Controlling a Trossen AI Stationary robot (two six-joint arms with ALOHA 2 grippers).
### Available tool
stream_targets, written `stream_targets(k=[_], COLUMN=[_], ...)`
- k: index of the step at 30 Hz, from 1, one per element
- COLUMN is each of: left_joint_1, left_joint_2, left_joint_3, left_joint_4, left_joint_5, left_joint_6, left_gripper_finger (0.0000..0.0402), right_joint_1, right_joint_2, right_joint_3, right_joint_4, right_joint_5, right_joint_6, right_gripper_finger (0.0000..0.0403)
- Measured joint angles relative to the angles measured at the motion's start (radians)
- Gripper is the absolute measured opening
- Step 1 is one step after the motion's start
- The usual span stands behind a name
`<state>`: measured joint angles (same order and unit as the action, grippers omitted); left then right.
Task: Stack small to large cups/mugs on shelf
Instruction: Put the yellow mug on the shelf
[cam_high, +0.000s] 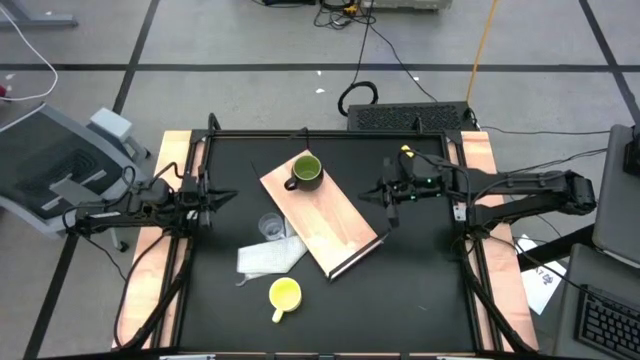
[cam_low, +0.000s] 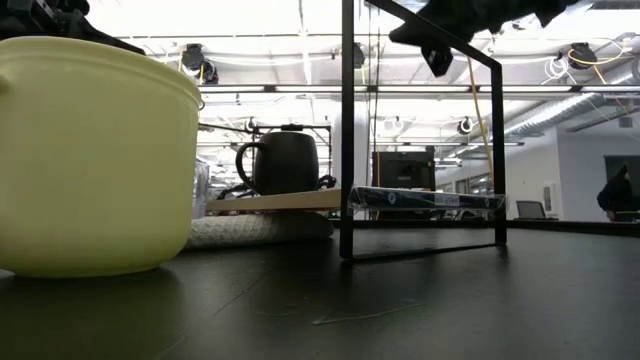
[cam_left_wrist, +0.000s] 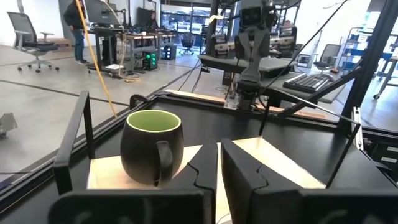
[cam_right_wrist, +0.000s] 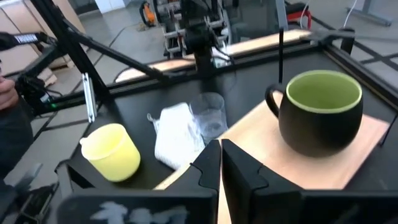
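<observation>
Yellow mug (cam_low: 95, 160) fills my low view's left; green mug (cam_high: 305, 171) sits alone on the board (cam_high: 330, 225), clear cup (cam_high: 270, 228) off its left edge, so I see 3 unstacked; both grippers (cam_high: 205, 197) (cam_high: 388, 192) pinched together, empty

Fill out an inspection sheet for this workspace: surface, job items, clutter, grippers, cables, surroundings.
Surface: black tabletop, framed by a black rail.
Job items: dark green mug upright on the wooden board; clear cup on the tabletop beside the board's edge; yellow mug on the tabletop nearer the front, off the board.
Clutter: white cloth lying against the board, next to the clear cup.
Grippers: left gripper shut, empty, at the table's left edge; right gripper shut, empty, just right of the board.
Cables: black cable and orange cable on the floor behind the table.
Surroundings: office chair at left; keyboard at right; person standing in the room beyond.
</observation>
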<state>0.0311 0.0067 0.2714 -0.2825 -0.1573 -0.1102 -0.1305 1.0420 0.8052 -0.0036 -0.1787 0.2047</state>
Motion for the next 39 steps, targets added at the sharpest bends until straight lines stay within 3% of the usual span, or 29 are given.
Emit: stream_targets(k=[8, 14, 20, 26, 34, 39], left_joint_1=[0.0, 0.0, 0.0, 0.0, 0.0, 0.0], left_joint_2=[0.0, 0.0, 0.0, 0.0, 0.0, 0.0], left_joint_3=[0.0, 0.0, 0.0, 0.0, 0.0, 0.0], left_joint_4=[0.0, 0.032, 0.035, 0.014, -0.004, -0.004], left_joint_5=[0.0, 0.004, 0.005, 0.002, -0.009, -0.009], left_joint_6=[0.005, -0.011, 0.05, 0.056, 0.063, 0.063], left_gripper_finger=[0.0002, 0.0014, 0.0006, 0.0009, 0.0007, 0.0011], right_joint_1=[0.002, 0.002, 0.091, 0.227, 0.35, 0.386], right_joint_2=[0.0, -0.001, -0.031, -0.068, -0.122, -0.148], right_joint_3=[-0.097, -0.131, -0.131, -0.138, -0.26, -0.367], right_joint_4=[0.081, 0.11, 0.133, 0.149, 0.177, 0.334], right_joint_5=[-0.007, -0.01, -0.031, 0.09, 0.266, 0.29], right_joint_6=[-0.006, 0.052, -0.036, -0.083, -0.095, -0.094], right_gripper_finger=[0.0006, 0.0006, 0.0006, 0.0001, 0.0001, 0.0])
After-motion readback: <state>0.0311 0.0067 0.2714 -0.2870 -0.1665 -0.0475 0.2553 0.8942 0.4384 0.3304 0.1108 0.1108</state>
